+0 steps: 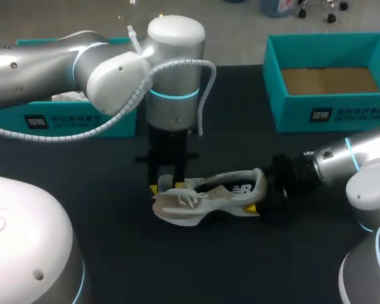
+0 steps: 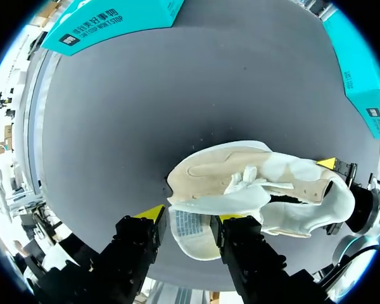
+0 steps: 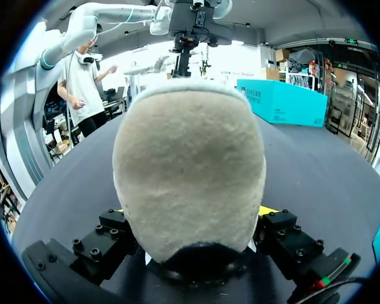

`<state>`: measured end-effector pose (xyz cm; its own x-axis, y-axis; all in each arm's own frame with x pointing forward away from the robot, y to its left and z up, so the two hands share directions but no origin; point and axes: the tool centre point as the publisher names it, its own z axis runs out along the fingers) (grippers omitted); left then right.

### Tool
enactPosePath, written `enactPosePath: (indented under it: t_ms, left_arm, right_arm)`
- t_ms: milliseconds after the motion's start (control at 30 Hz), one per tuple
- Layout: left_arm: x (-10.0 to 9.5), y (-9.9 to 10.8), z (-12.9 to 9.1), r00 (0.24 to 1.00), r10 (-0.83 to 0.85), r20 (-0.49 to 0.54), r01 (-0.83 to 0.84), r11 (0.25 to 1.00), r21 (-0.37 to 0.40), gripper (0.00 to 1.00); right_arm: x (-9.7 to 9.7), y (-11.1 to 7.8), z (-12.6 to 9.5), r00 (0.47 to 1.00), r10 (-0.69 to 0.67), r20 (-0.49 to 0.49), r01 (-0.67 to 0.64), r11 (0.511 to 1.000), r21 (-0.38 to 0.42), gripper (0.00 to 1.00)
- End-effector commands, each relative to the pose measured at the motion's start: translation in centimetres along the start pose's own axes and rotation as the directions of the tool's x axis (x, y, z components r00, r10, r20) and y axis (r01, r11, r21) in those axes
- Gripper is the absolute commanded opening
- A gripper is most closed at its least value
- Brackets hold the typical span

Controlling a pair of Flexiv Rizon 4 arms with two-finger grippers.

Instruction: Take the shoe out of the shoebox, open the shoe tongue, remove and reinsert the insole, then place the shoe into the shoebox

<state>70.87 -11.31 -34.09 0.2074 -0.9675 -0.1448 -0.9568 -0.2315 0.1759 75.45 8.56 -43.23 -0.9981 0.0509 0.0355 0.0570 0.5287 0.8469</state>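
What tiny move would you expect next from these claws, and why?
Probably the left claw moves off past the toe, leaving the tongue behind: its fingers stand open on either side of the tongue, while the right claw clamps the shoe at the heel, steadying it.

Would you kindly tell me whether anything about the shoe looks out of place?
A printed flap, tongue or insole, I cannot tell which, sticks out sideways from the shoe. Nothing looks spilled or damaged.
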Motion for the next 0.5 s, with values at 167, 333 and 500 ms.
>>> enactPosePath:
  t_ms: [167, 333, 500]
  left_arm:
    - [-0.6, -0.6, 1.5, 1.000, -0.006, -0.025, 0.005, 1.000, -0.029, 0.46]
    - [-0.5, -0.9, 2.3, 1.000, -0.018, 0.015, 0.019, 0.998, -0.053, 0.46]
    - [-0.5, -1.0, 2.7, 0.998, -0.032, 0.049, 0.036, 0.997, -0.069, 0.46]
  right_arm:
    - [0.1, -0.3, 0.5, 1.000, 0.001, 0.002, -0.001, 1.000, 0.003, 0.11]
    - [0.1, -0.3, 0.5, 1.000, 0.001, 0.002, -0.001, 1.000, 0.003, 0.12]
    - [0.1, -0.3, 0.5, 1.000, 0.001, 0.002, -0.001, 1.000, 0.003, 0.12]
